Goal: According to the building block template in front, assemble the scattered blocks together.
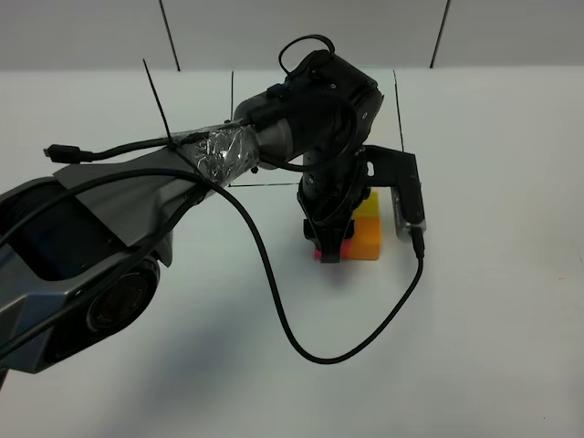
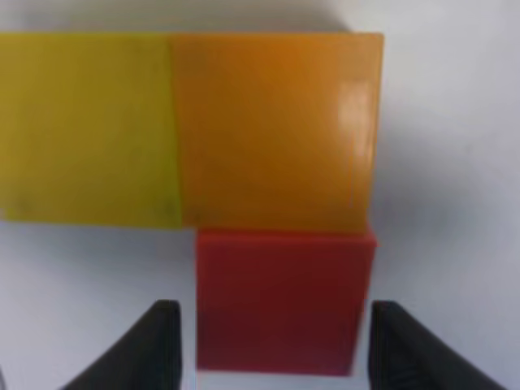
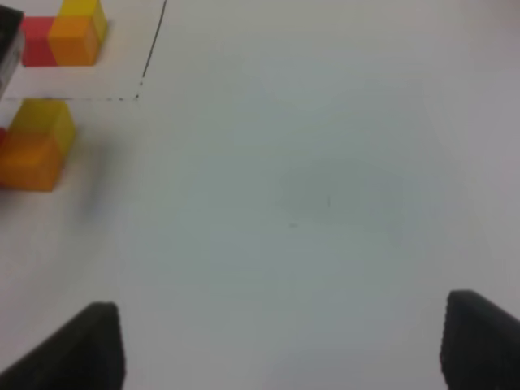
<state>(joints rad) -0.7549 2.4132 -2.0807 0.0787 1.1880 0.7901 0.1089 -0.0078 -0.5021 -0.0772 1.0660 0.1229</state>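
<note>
Currently the left gripper (image 2: 268,345) straddles the small red plastic cube (image 2: 283,302) – its black fingers (image 2: 154,345) stand just clear of the cube's sides, so the cube reads as released rather than clamped. That red cube sits flush against the orange plastic cube (image 2: 276,130), which in turn touches the yellow plastic cube (image 2: 85,126); together the three form an L on the white tabletop (image 1: 493,347). Judged from this, the last of the scattered blocks has been placed and the step in hand is letting go. The next move calls for a straight lift with the jaws spread wider, so that no finger drags the red cube out of line. A slack black cable (image 1: 274,301) loops across the table near the assembly and could snag on withdrawal. The right gripper (image 3: 280,345) hangs open and empty over bare table, well apart. Farther off lies the building block template (image 3: 69,32) – a red, orange and yellow cluster behind a thin black drawn line (image 3: 154,41).
</note>
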